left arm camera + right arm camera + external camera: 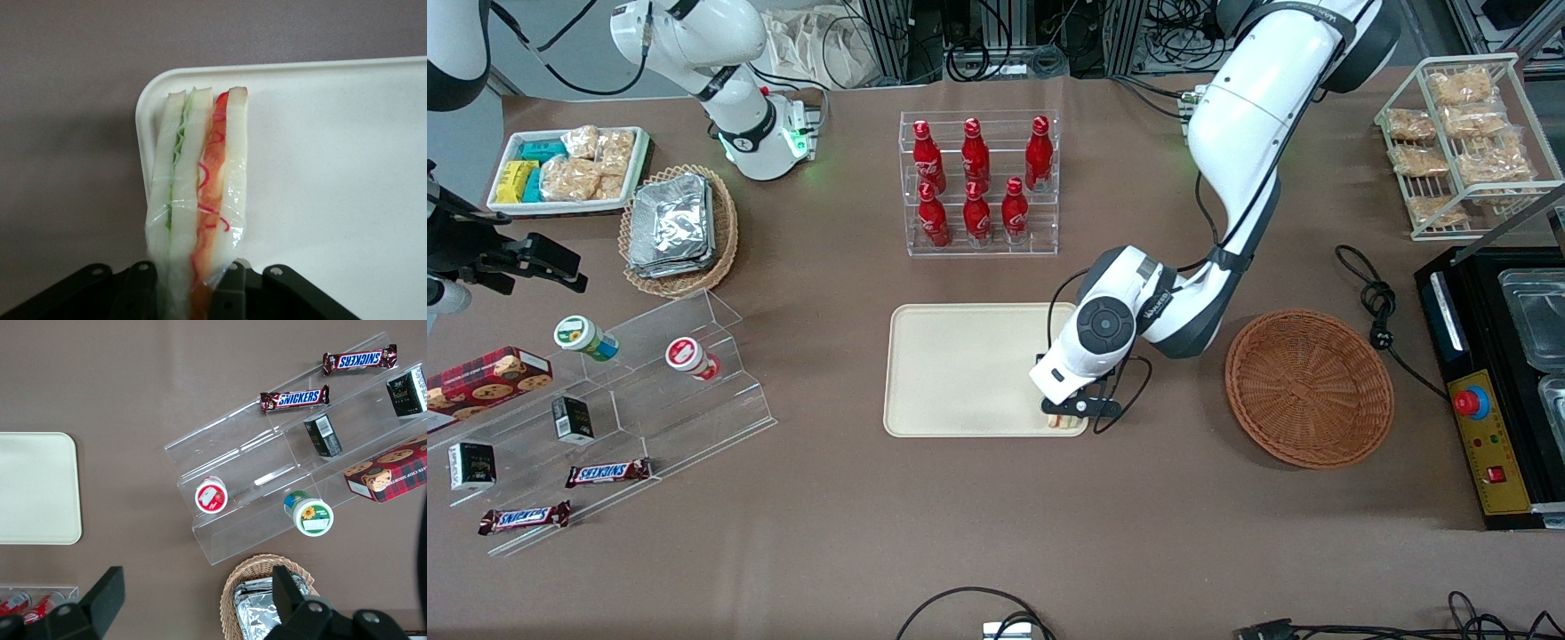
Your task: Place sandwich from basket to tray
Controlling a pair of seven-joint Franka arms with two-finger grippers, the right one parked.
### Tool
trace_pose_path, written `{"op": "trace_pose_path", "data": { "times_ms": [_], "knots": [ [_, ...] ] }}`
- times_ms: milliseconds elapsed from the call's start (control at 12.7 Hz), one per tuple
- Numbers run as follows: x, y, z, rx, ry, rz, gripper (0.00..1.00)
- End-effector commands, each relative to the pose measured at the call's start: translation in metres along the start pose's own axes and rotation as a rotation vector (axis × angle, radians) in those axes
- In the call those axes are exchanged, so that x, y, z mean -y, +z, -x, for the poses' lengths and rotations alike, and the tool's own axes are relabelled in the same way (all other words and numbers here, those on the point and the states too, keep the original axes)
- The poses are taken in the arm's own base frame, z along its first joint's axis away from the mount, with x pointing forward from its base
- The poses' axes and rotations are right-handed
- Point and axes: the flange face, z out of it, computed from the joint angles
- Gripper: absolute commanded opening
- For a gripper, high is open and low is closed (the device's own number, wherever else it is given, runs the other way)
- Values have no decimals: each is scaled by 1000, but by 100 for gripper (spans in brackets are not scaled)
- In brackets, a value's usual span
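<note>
Toward the parked arm's end of the tabletop sit a white tray of snack packets (560,208) and, just beside it, a tan wicker basket (725,240) holding foil packs. Nearer the front camera than these stands a clear stepped display (694,418) with small cups, boxes and chocolate bars. Around the middle of the tabletop, a clear rack of red bottles (978,182) stands farther from the camera than the cream tray (960,373).

The gripper (1069,416) is at the tray's corner that lies nearest the camera and toward the working arm's end. It is clamped on the sandwich (1063,421). From the wrist, the sandwich (200,180) shows edge-on between the black fingers (230,283) of the gripper (187,283), wrapped in clear film, with white bread layers, a green filling and an orange-red one. It reaches over the rounded corner of the tray (347,167); whether it touches the tray cannot be told.

Toward the working arm's end, apart from the tray, lies the reddish-brown basket (1307,387) with nothing in it. Farther from the camera, a white wire rack (1467,59) holds bagged tan snacks.
</note>
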Motion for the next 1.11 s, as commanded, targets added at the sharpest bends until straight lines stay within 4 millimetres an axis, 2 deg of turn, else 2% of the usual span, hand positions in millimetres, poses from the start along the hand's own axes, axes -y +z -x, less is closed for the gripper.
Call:
{"op": "trace_pose_path", "data": {
  "times_ms": [0, 158, 237, 316, 474, 632, 789, 868, 1026],
  "knots": [
    [-10, 4, -2, -26, -19, -8, 20],
    [-11, 10, -2, -37, -22, 0, 41],
    [-11, 14, -1, -47, -20, 8, 60],
    [-11, 10, -2, -68, -8, 15, 100],
    [-13, -12, -2, -96, -11, 28, 100],
    [0, -40, -7, -129, -31, 34, 100],
    [5, -81, -2, -170, -41, 48, 100],
    [17, -112, 1, -183, -56, 36, 100],
    [70, -168, -5, -177, -130, -24, 100]
  ]
}}
